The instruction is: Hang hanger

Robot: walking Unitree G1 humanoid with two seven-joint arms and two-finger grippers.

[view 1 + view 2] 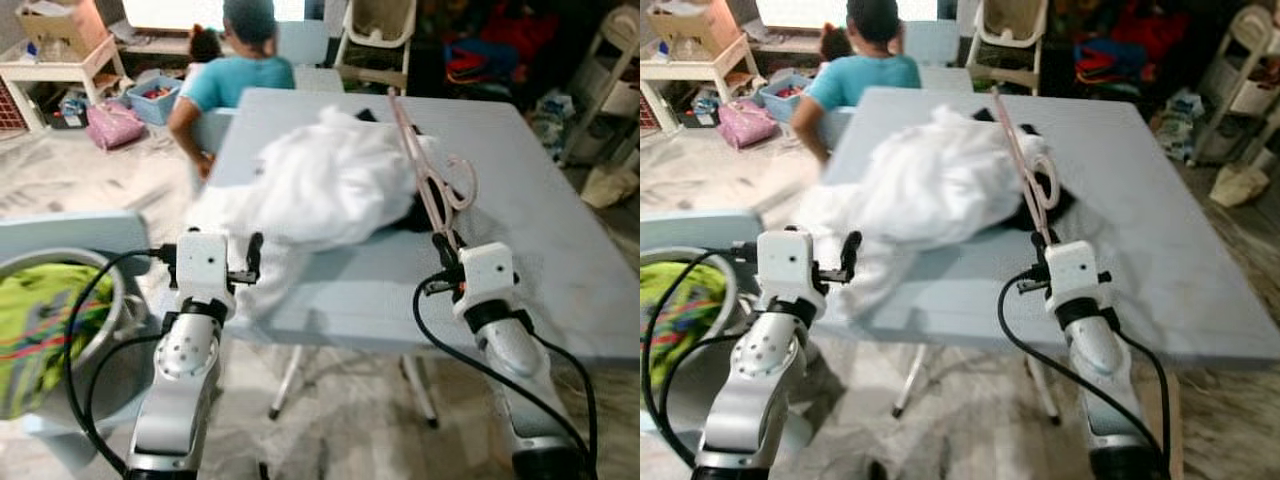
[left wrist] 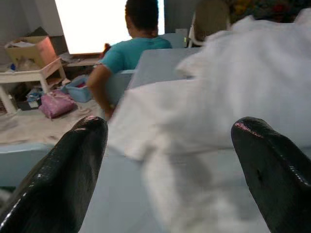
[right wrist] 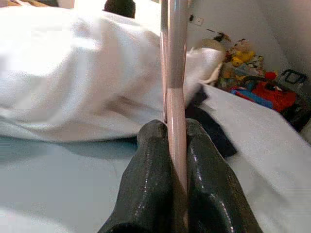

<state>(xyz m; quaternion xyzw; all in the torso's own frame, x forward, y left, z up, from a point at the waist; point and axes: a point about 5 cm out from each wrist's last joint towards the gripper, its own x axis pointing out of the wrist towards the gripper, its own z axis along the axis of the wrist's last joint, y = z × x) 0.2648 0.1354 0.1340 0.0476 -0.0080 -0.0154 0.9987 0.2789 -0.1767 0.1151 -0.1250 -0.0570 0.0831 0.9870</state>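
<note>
Hanger (image 1: 430, 170) stands tilted above the shirt (image 1: 320, 185) on the worktop (image 1: 540, 220), its bar pinched in the right end effector (image 3: 178, 141). Left end effector (image 2: 170, 145), spread wide, faces the shirt; it should move away from it, I think, while the right keeps its firm grip.

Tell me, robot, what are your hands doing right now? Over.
Right gripper shut on pink hanger. Left gripper open, facing white garment on table. Person seated beyond table.
</note>
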